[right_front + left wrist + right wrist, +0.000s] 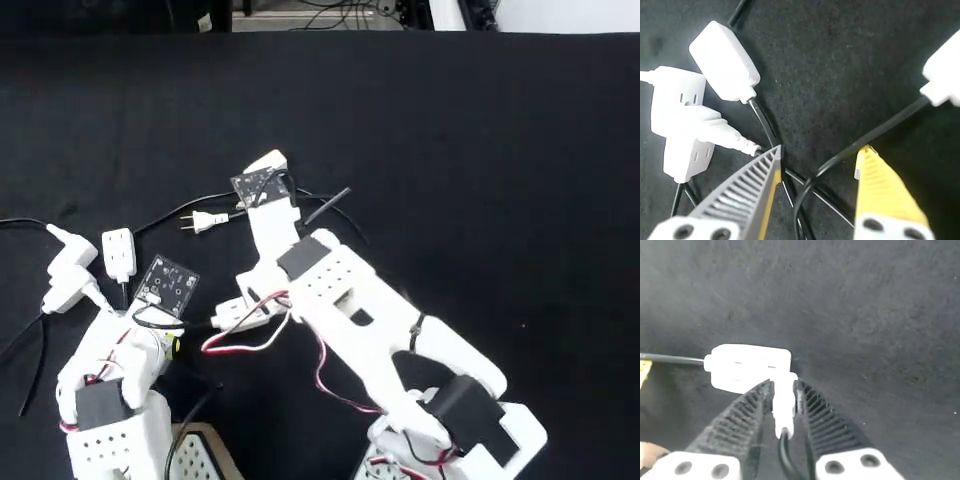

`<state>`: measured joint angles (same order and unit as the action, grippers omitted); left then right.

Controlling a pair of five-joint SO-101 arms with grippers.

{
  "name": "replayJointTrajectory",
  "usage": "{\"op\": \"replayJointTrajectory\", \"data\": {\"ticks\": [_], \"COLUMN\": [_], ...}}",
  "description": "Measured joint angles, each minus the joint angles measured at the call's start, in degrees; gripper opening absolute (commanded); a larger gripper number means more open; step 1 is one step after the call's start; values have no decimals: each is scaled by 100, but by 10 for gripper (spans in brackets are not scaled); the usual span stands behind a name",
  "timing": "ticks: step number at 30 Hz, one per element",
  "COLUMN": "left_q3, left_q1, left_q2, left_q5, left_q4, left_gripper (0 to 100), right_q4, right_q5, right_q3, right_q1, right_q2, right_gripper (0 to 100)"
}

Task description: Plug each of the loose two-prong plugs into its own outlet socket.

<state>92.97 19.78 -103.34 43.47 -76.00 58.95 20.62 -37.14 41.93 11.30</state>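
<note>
White plug (pixel 784 407) pinched in the right gripper (pixel 784 387), touching a white socket (pixel 747 365); left gripper (pixel 821 150) spread wide over a black cord (pixel 875 132).

White plug (pixel 783 400); cord (pixel 784 455) black, it seems.

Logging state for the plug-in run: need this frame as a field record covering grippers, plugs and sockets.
left gripper: open, empty, above crossing black cables
right gripper: shut on a white plug
white plug: pressed against a white outlet socket; prongs hidden, so seating cannot be told
loose two-prong plug: lying on the black cloth beside the right arm, prongs bare
socket block: white, by the left arm, no plug seen in it
adapter: white, multi-outlet, with a seated plug in it
</note>
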Motion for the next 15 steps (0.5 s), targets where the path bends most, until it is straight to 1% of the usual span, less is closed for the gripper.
{"op": "replayJointTrajectory", "data": {"ticks": [12,15], "left_q3": [9,35], "left_q1": [0,0], "left_q2": [-62,-70], "left_q5": [0,0], "left_q4": [0,0], "left_gripper": [235,235], "right_q4": [97,97], "right_q5": [62,334], "right_q3": [167,167], "right_q1": [62,62], "right_q2": [-9,-18], "right_gripper": [11,11]}}
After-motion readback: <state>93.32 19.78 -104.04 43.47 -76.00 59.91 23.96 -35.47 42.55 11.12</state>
